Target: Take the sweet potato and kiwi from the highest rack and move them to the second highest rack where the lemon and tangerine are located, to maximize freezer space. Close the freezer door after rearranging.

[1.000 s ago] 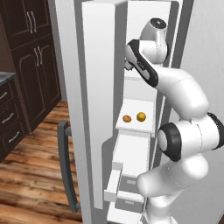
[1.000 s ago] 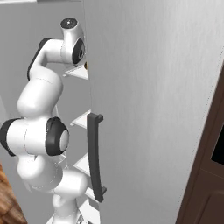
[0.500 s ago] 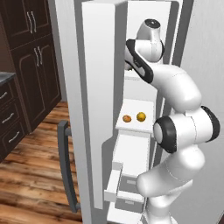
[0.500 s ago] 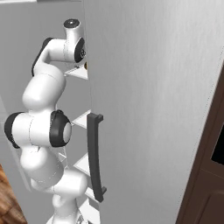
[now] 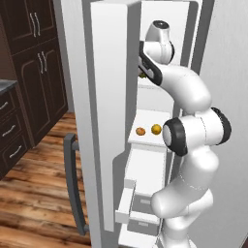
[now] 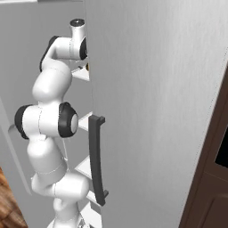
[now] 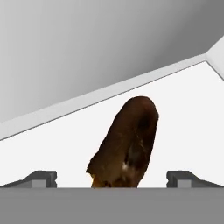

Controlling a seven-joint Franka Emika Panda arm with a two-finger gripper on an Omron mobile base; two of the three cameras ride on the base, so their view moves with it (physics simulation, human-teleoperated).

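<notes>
In the hand view the sweet potato (image 7: 127, 142), dark reddish-brown and elongated, lies on the white top rack (image 7: 188, 109) of the freezer (image 5: 164, 14). My gripper (image 7: 113, 178) is open, one fingertip on each side of the tuber's near end, not touching it. From the left base, the arm reaches into the top rack behind the edge of the open freezer door (image 5: 114, 121). The tangerine (image 5: 140, 131) and the lemon (image 5: 156, 129) sit side by side on the second rack (image 5: 147, 140). The kiwi is hidden.
White drawers (image 5: 140, 193) stick out below the racks. The open door's dark bar handle (image 5: 72, 184) stands at the left. A closed grey door with its own dark handle (image 6: 97, 164) flanks the freezer on the right. Dark cabinets (image 5: 34, 72) stand beyond a wooden floor.
The arm has swung a little to the left and reached deeper onto the top rack. The jaws have stayed open, and the fruits on the second rack have not moved.
</notes>
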